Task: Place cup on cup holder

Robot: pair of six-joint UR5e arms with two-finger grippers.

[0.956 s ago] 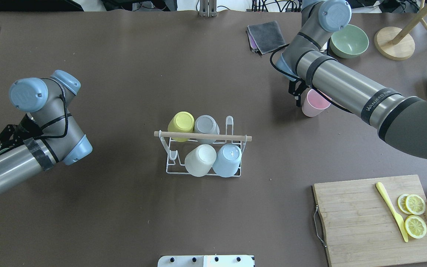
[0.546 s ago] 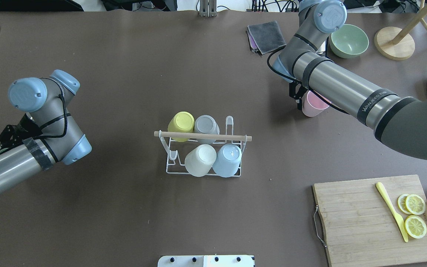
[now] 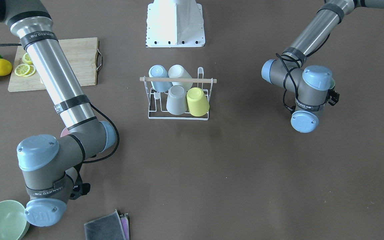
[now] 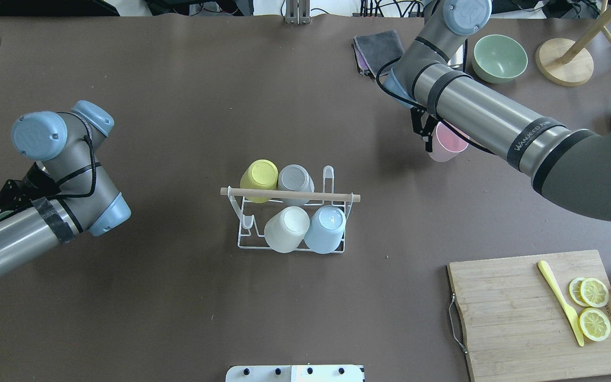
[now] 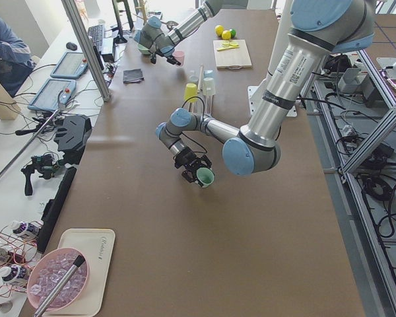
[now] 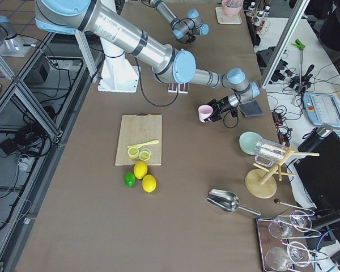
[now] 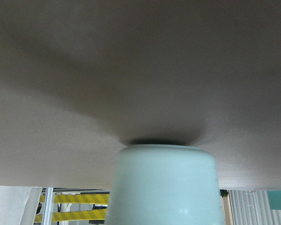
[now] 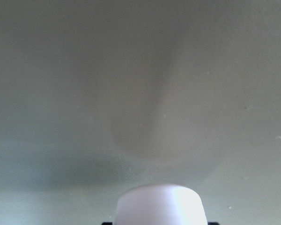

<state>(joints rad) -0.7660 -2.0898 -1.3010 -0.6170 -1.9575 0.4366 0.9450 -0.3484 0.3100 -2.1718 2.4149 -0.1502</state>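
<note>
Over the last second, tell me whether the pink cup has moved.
Yes. In the overhead view the pink cup has shifted slightly up and left, toward the grey cloth.

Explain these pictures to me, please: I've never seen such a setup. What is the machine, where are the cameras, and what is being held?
These are two robot arms, the left arm and the right arm, at a brown table. One camera looks down from behind the robot, one faces it from across the table, two look along the table from its ends, and one sits on each wrist. In the middle stands a white wire cup holder carrying four upside-down cups. The left fingers hold a pale green cup; the right fingers hold a pink cup. Each wrist picture shows its own cup close up. Also on the table: a cutting board with lemon slices, a green bowl and a folded cloth.
</note>
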